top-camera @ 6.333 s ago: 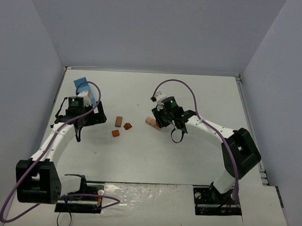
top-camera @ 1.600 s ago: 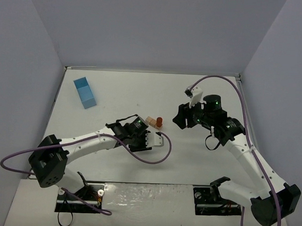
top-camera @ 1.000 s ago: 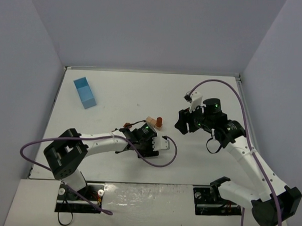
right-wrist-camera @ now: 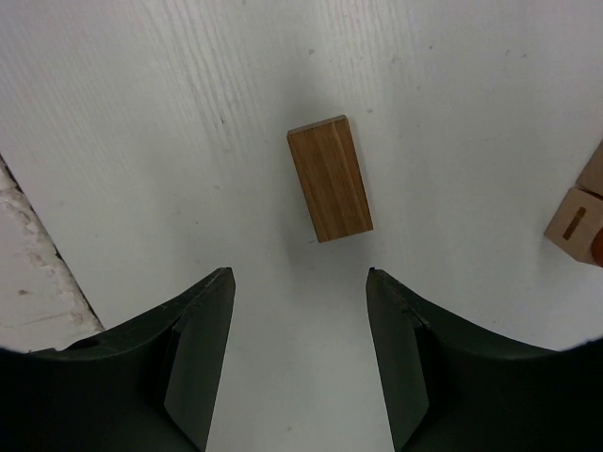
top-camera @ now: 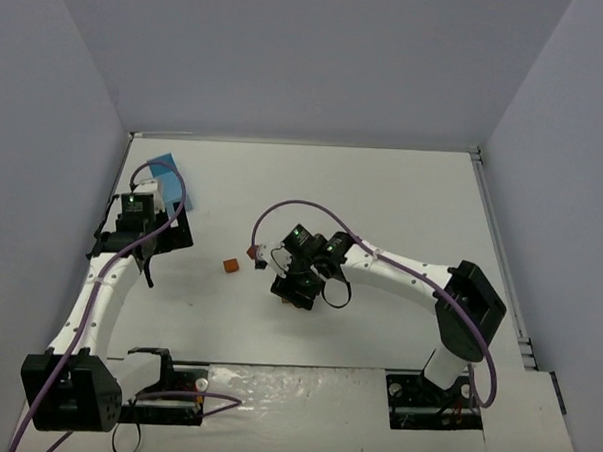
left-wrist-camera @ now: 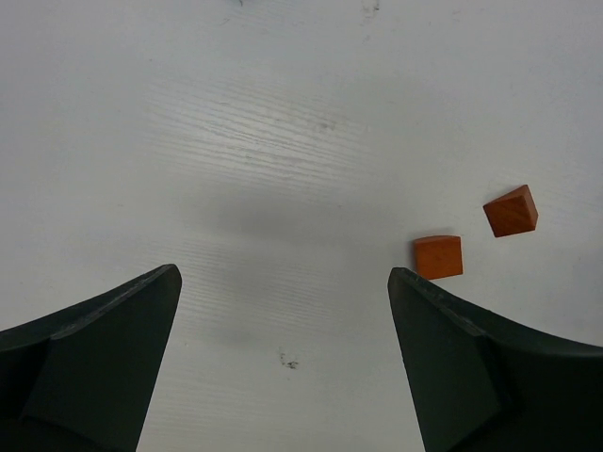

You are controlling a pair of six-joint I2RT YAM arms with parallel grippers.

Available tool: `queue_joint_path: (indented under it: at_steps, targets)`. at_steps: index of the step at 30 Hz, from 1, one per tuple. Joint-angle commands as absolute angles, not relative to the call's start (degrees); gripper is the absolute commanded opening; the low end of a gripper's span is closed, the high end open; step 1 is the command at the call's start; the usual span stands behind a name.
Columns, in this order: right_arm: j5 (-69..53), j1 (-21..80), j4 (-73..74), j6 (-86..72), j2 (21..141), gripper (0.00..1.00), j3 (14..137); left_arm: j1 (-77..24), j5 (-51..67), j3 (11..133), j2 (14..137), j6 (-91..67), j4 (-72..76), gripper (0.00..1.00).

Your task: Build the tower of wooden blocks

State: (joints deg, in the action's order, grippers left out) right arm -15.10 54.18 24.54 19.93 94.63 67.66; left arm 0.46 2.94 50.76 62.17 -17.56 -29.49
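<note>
Compared with a second ago, the left arm has pulled away from the middle of the table (top-camera: pixel 403 190) to its left side, beside the light-blue box (top-camera: pixel 162 164). The right arm has swung in from the right to the middle. The left gripper (left-wrist-camera: pixel 283 271) hangs over bare table, fingers spread wide and holding nothing. To its right lie two small blocks, apart: an orange-red block (left-wrist-camera: pixel 438 256) and a darker reddish-brown block (left-wrist-camera: pixel 511 210), each flat on the table. Farther right, the right gripper (right-wrist-camera: pixel 299 275) points down, fingers partly open and empty. A brown oblong block (right-wrist-camera: pixel 330 179) lies flat just ahead of them. At that view's right edge sit light tan blocks (right-wrist-camera: pixel 577 221), close together.
</note>
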Motion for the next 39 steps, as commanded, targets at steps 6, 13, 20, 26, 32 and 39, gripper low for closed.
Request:
queue_joint_path:
  at_steps: [6, 13, 20, 26, 32, 39]
  targets:
    - [-9.47, 55.02, 24.72, 22.11, 103.57, 0.54, 72.58, 3.49, 5.39, 48.7, 62.4, -14.83, -22.4, 0.9]
    - [-8.57, 55.49, 23.84, 22.06, 106.32, 0.52, 73.83, 3.49, 4.89, 48.87, 64.37, -13.8, -21.77, 0.9]
    - [-6.45, 56.17, 22.19, 21.67, 107.28, 0.48, 73.56, 3.52, 3.87, 49.09, 64.82, -13.14, -22.11, 0.9]
    - [-6.09, 56.57, 21.59, 22.18, 107.52, 0.48, 73.27, 3.52, 3.81, 49.1, 65.07, -13.03, -22.09, 0.9]
    - [-5.54, 57.13, 21.27, 22.2, 108.01, 0.45, 72.73, 3.52, 3.34, 49.04, 65.08, -12.83, -22.24, 0.9]
    - [-4.81, 57.13, 21.18, 21.77, 107.17, 0.26, 71.67, 3.52, 3.05, 49.1, 65.39, -12.57, -22.32, 0.9]
